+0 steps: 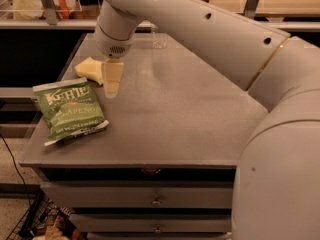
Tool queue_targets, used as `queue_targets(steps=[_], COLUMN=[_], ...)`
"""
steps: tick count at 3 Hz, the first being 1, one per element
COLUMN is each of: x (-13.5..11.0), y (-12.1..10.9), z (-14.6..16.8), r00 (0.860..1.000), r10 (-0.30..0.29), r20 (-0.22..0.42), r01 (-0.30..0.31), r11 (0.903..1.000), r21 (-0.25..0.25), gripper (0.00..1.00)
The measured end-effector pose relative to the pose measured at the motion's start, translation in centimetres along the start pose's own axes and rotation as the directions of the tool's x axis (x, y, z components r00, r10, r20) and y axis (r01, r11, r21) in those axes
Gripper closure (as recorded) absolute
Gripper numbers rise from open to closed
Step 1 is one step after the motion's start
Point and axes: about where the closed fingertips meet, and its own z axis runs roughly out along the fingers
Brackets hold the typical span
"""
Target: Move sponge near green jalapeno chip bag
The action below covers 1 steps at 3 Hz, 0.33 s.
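The sponge, a pale yellow foam block, is at the table's back left, just beyond the top edge of the green jalapeno chip bag. The bag lies flat near the table's left front corner, with "Kettle" and "Jalapeno" facing up. My gripper hangs from the wrist right against the sponge's right side, its tip low over the table and close to the bag's top right corner. The sponge rests on the table, released from my open gripper.
The grey table top has drawers under its front edge. My large white arm fills the right side. A clear glass stands at the back edge. Shelves with goods are behind.
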Motion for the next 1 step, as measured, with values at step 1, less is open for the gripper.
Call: queue_targets(steps=[1], x=[0.09], y=[0.12], z=[-0.27], r00=[1.0], r10=[-0.001], r20=[0.016], r01=[0.001], r11=[1.0], r21=[-0.005], gripper=[0.0])
